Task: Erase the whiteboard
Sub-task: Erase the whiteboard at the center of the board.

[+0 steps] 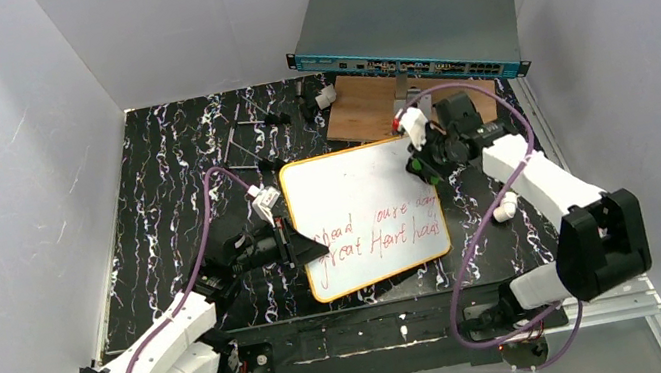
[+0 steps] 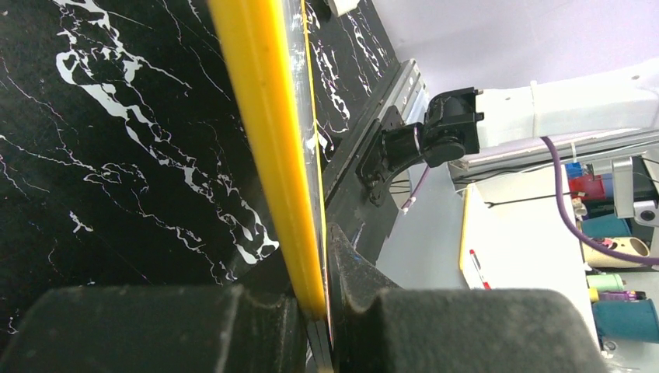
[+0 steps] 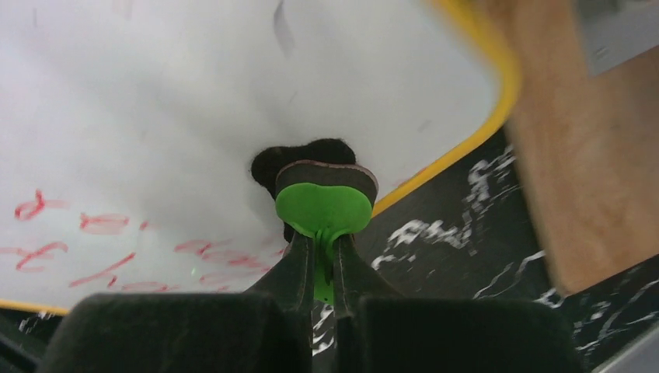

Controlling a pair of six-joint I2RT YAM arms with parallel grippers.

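The whiteboard point(image 1: 358, 192), white with an orange-yellow frame, is held up above the black marbled table with red handwriting across its lower half. My left gripper point(image 1: 293, 243) is shut on its left edge; in the left wrist view the yellow frame point(image 2: 264, 140) runs between the closed jaws of that gripper point(image 2: 322, 299). My right gripper point(image 1: 421, 163) is shut on a green eraser point(image 3: 322, 208) by its thin tab. The eraser's black felt pad point(image 3: 307, 155) rests on the whiteboard point(image 3: 155, 93) near its upper right corner, above smeared red writing point(image 3: 101, 225).
A brown wooden board point(image 1: 373, 103) lies just behind the whiteboard, close to the right gripper point(image 3: 325, 256). A grey network switch point(image 1: 406, 27) leans at the back. Small metal parts point(image 1: 248, 139) are scattered at the back left. White walls enclose the table.
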